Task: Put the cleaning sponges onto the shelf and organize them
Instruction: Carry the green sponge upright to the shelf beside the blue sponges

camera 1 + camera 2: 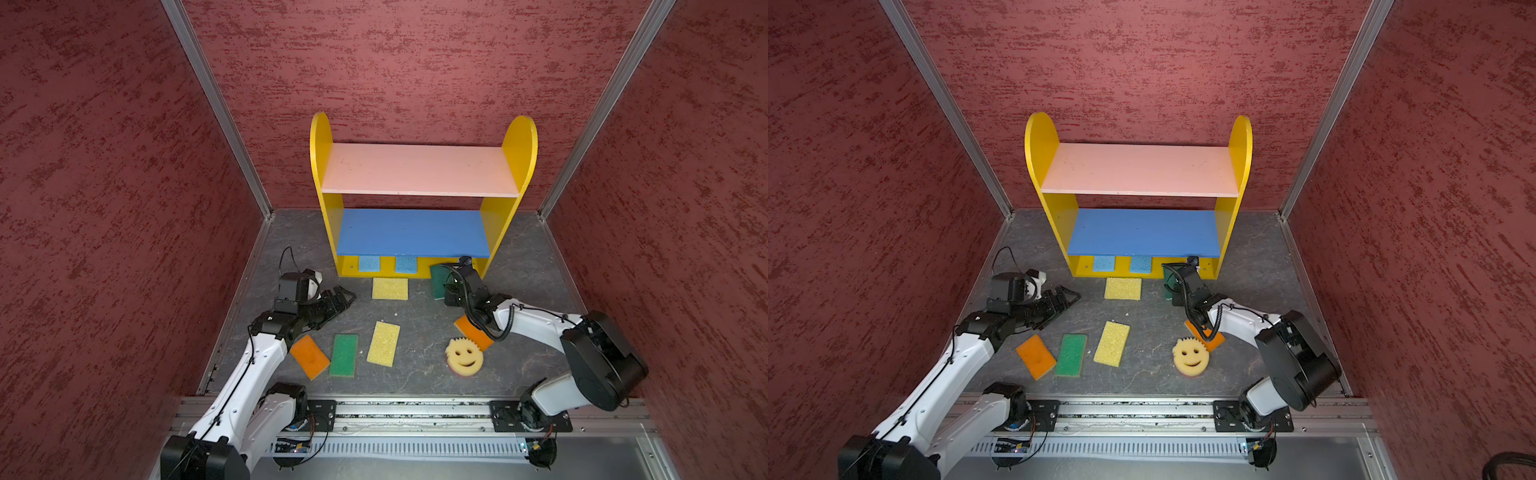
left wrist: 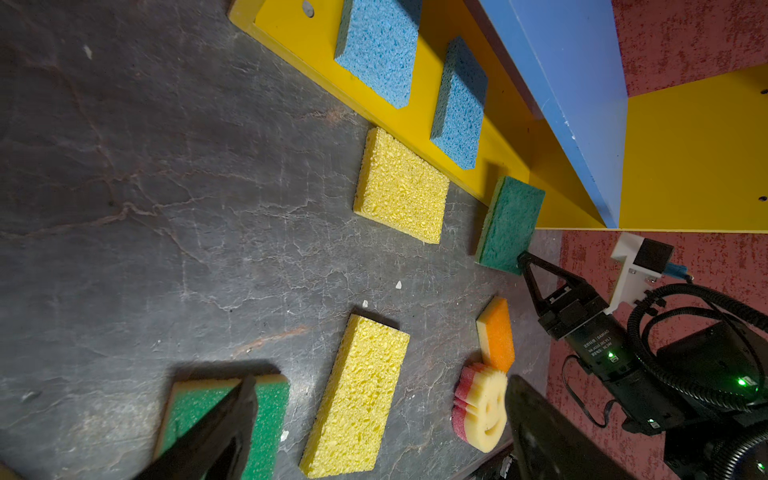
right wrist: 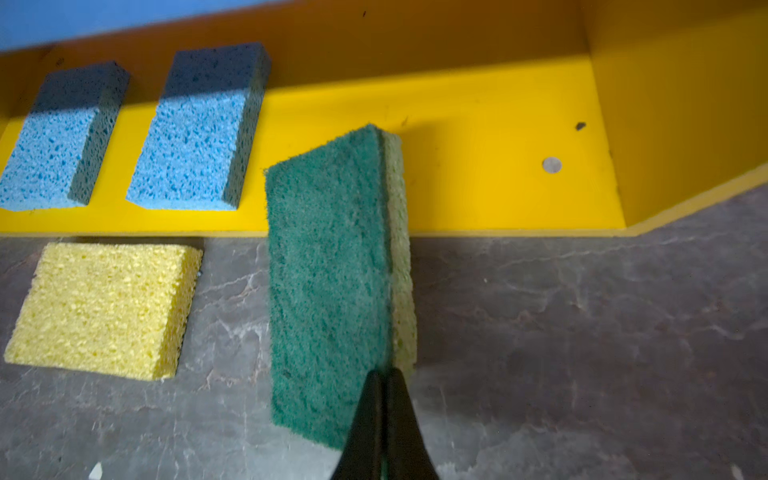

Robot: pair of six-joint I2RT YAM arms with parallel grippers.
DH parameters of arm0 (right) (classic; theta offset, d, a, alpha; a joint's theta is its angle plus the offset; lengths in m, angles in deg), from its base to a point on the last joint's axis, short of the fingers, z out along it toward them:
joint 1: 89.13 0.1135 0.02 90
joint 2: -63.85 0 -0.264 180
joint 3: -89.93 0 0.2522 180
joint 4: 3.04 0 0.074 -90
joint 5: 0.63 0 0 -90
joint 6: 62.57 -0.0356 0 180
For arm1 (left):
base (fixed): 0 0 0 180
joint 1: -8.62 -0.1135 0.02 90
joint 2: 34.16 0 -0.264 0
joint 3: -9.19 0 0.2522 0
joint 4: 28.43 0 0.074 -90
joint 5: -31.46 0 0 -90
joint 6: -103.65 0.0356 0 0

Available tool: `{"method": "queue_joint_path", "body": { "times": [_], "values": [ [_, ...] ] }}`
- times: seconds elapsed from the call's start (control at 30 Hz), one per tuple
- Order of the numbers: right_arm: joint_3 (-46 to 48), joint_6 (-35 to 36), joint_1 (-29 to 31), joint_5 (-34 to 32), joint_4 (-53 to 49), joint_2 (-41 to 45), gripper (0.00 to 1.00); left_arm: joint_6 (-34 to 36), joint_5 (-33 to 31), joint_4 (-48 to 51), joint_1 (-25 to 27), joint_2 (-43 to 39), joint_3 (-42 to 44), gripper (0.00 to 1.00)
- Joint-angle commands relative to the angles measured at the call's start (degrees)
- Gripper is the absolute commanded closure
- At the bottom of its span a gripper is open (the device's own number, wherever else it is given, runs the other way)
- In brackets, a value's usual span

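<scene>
The shelf [image 1: 322,141] stands at the back wall, with two blue sponges [image 1: 369,263] [image 1: 406,264] lying on its yellow base. My right gripper [image 3: 382,376] is shut on the near end of a green sponge [image 3: 328,266], which is broad side up, its far end over the base's front lip. My left gripper [image 1: 347,297] hovers open and holds nothing, left of a yellow sponge [image 1: 390,288] that lies in front of the shelf. On the floor lie an orange sponge [image 1: 309,356], a green one [image 1: 344,354], a yellow one [image 1: 383,343] and the round smiley [image 1: 464,356]. Another orange sponge [image 1: 471,330] is partly hidden under my right arm.
Red textured walls [image 1: 124,208] close in the dark stone floor [image 1: 415,324] on three sides. The pink board [image 1: 419,170] and blue board [image 1: 411,232] carry nothing. A metal rail [image 1: 411,409] with both arm bases runs along the front.
</scene>
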Motion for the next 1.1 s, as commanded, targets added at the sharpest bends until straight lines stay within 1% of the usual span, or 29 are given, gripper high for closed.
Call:
{"method": "queue_joint_path", "body": {
  "times": [0.0, 0.3, 0.43, 0.53, 0.57, 0.73, 0.93, 1.0, 1.07],
  "values": [
    [-2.24, 2.03, -1.22, -3.77, 5.85, -3.59, 1.00, 1.13, -0.69, -0.06, -0.39, -0.50, -1.20, 0.07],
    [-3.93, 0.40, -3.55, -3.47, 10.29, -10.55, 1.00, 1.29, -1.48, 1.32, -0.57, -1.73, -0.93, 0.07],
    [-4.20, 0.41, -4.15, -3.34, 10.78, -11.18, 0.91, 1.25, -1.52, 1.29, -0.54, -1.64, -1.01, 0.07],
    [-3.63, -0.18, -4.52, -3.35, 10.62, -10.57, 0.82, 1.06, -1.17, 1.27, -0.56, -1.42, -1.19, 0.07],
    [-3.08, -0.50, -4.61, -3.30, 10.53, -9.93, 0.78, 1.03, -1.15, 1.22, -0.53, -1.56, -1.19, 0.07],
    [0.73, -2.70, -4.70, -2.89, 9.98, -4.09, 0.69, 1.13, -1.13, 1.62, -0.53, -2.48, -1.06, 0.07],
    [7.51, -7.62, -4.70, 2.44, 10.97, 6.25, 0.58, 0.96, -0.96, 1.98, -0.50, -3.79, -0.51, 0.07],
    [9.82, -9.98, -4.60, 4.59, 11.26, 9.37, 0.60, 0.95, -0.97, 2.07, -0.57, -4.44, -0.24, 0.07],
    [11.72, -12.11, -4.45, 7.59, 11.88, 11.40, 0.70, 0.79, -1.17, 2.03, -0.56, -5.13, 0.27, 0.06]
  ]
}}
